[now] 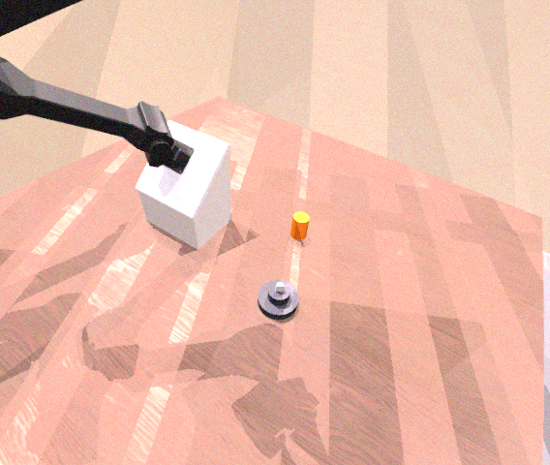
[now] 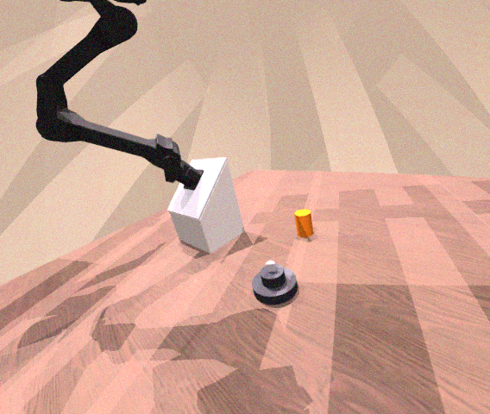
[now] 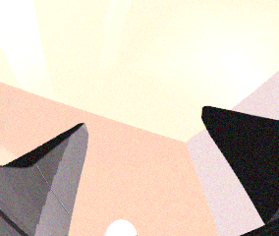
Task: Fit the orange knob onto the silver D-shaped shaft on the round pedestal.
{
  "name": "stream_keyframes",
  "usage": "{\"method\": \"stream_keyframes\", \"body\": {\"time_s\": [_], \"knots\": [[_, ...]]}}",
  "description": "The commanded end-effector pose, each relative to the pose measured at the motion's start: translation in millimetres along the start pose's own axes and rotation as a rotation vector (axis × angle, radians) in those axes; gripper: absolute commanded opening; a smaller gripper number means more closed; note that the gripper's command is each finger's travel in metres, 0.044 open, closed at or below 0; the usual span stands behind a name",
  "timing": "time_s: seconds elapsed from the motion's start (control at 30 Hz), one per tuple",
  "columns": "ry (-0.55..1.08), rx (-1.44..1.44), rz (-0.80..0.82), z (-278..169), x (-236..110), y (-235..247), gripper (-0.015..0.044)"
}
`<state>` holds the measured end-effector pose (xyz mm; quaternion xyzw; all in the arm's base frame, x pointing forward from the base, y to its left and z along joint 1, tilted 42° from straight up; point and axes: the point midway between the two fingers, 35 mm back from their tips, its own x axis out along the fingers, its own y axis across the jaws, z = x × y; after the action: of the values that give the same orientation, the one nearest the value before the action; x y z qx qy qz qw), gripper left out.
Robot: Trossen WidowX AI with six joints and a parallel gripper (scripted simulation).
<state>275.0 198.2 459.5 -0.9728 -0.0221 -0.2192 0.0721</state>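
1. Taking the white block (image 1: 193,200) as landmark: gripper (image 1: 181,161) is away from it; fingers spread wide, nothing between them.
2. Orange knob (image 1: 299,225) stands upright on the table (image 1: 415,300), just right of the block, apart from it; open room all round the knob.
3. Round pedestal (image 1: 278,298) with silver D-shaped shaft (image 1: 280,286) lies nearer the camera than the block, down-right of it; near the knob, not touching.
4. Table's far edge runs close behind the block; right edge well apart from it.
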Motion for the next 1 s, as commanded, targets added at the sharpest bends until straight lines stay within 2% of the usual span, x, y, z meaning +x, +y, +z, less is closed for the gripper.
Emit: {"method": "stream_keyframes", "body": {"time_s": [0.0,0.07,0.23,0.53,0.77,0.97], "knots": [[0.0,0.0,0.0,0.0,0.0,0.0,0.0426],[-0.026,-0.091,-0.01,10.7,2.4,-4.6,0.044],[-0.203,-0.74,-0.128,93.2,13.0,-28.4,0.044],[-0.435,-1.702,-0.508,229.8,2.7,-30.4,0.044],[-0.519,-2.257,-0.93,313.0,-22.4,-9.0,0.044],[-0.502,-2.641,-1.454,375.3,-55.1,22.5,0.044]]}}
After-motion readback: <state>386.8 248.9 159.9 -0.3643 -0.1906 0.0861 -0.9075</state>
